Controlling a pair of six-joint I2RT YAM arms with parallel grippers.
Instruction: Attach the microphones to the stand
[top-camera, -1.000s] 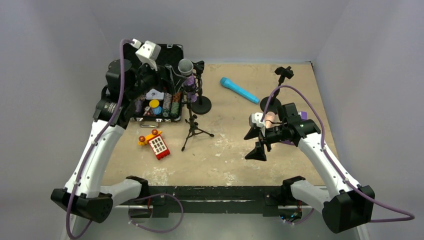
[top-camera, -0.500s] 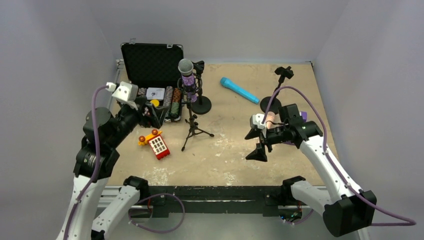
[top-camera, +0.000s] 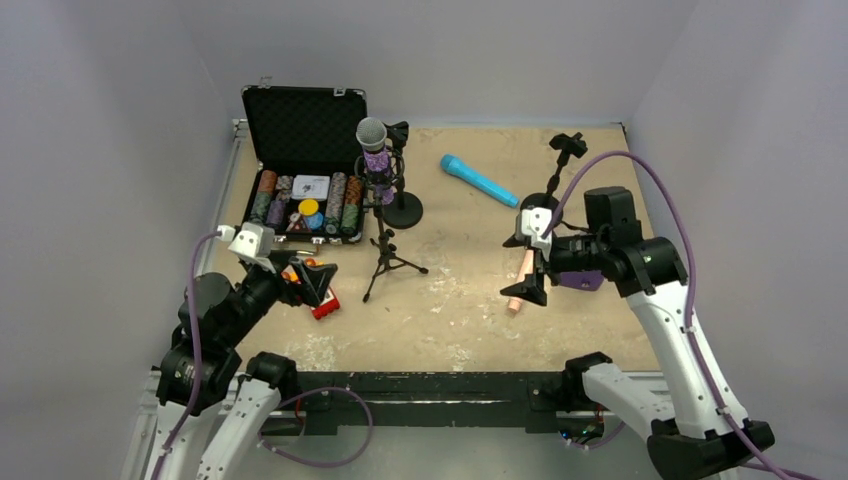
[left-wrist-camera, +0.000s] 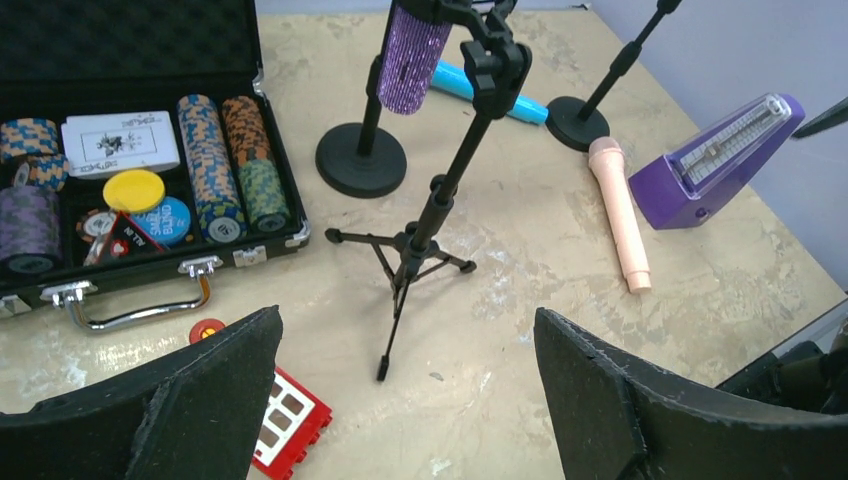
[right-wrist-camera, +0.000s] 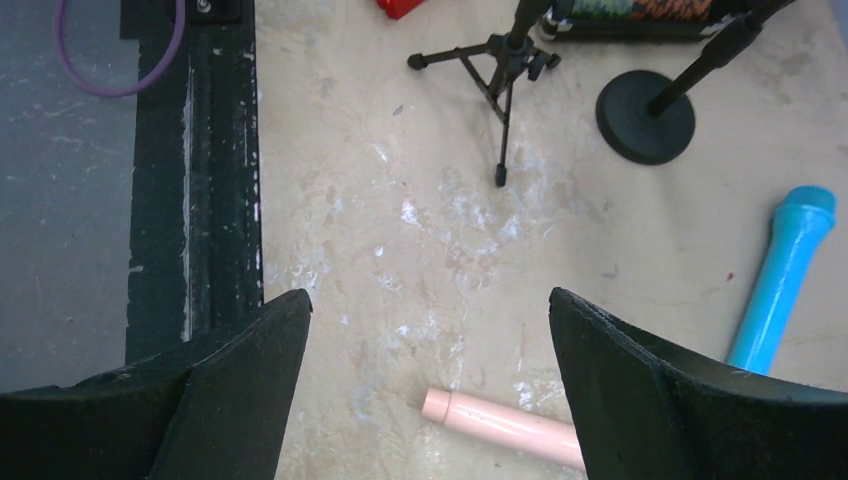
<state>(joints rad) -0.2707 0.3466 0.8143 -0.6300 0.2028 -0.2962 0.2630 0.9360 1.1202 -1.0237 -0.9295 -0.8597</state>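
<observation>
The purple mic (top-camera: 372, 140) has been left on its stand (top-camera: 383, 240). The left gripper (top-camera: 312, 280) was pulled back, wide open and empty. The pink mic (top-camera: 517, 292) was dropped flat on the table under the right gripper (top-camera: 525, 262), which is wide open and empty too.

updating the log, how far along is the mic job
Done: the purple microphone is clipped upright above the table. In hand: nothing; the left end effector and right end effector are open. Left: the pink microphone and blue microphone lie flat on it.
</observation>
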